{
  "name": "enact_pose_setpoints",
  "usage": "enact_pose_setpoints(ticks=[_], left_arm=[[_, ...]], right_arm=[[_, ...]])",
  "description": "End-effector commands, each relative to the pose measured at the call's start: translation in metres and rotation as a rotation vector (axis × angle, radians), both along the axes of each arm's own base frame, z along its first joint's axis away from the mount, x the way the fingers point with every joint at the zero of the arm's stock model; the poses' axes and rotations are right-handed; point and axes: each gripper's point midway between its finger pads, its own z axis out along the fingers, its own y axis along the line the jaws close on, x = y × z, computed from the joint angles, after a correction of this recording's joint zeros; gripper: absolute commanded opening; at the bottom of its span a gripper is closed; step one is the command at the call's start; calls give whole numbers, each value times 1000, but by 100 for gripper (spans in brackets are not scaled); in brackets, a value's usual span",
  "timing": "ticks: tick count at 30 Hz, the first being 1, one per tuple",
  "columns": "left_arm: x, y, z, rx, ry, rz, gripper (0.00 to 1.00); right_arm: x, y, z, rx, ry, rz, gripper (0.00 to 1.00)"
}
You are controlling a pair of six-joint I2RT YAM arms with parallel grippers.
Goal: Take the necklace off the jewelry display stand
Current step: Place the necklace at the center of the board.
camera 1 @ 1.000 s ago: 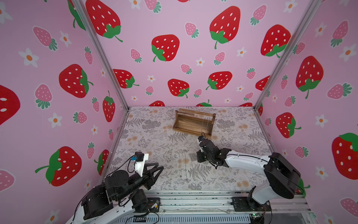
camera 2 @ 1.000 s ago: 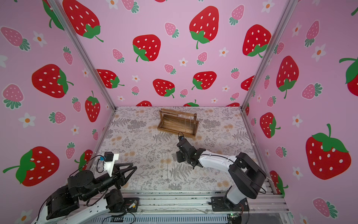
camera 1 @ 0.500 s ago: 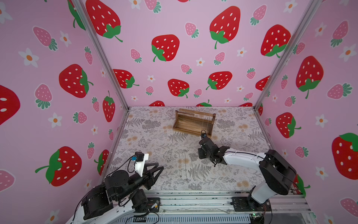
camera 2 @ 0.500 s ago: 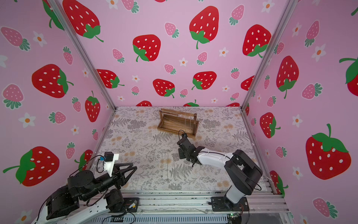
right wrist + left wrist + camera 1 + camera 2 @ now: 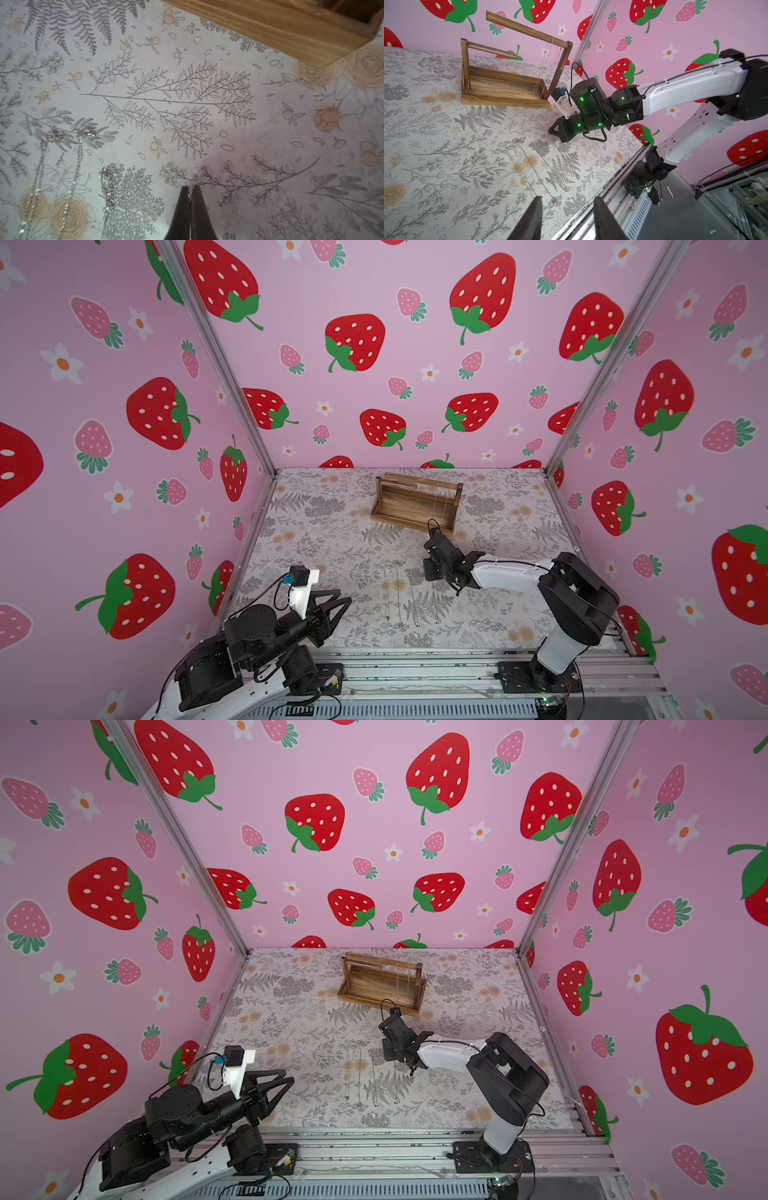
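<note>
While the right fingers pinch shut on a necklace low over the tabletop near the jewelry display stand, the left fingers hover part-open, empty, well apart.

Top views high, facing down; wrist cams low; all share stand

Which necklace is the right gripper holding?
The chain pinched in the shut right gripper; the others lie loose on the mat or hang from the stand.
</note>
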Motion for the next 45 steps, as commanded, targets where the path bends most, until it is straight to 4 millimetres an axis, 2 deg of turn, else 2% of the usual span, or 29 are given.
enact_pose_setpoints(ticks=[1, 10, 30, 38, 45], left_arm=[[-1, -3, 0, 3, -2, -14, 42], [-1, -3, 0, 1, 0, -18, 42], [-1, -5, 0, 6, 1, -20, 42], [0, -5, 0, 8, 0, -21, 42], [0, -5, 0, 6, 0, -19, 42]], right_arm=[[9, 9, 7, 35, -7, -9, 0], [12, 11, -3, 24, 11, -13, 0], [17, 11, -6, 15, 7, -26, 9], [18, 11, -7, 14, 8, -28, 15], [19, 10, -6, 15, 6, -30, 25]])
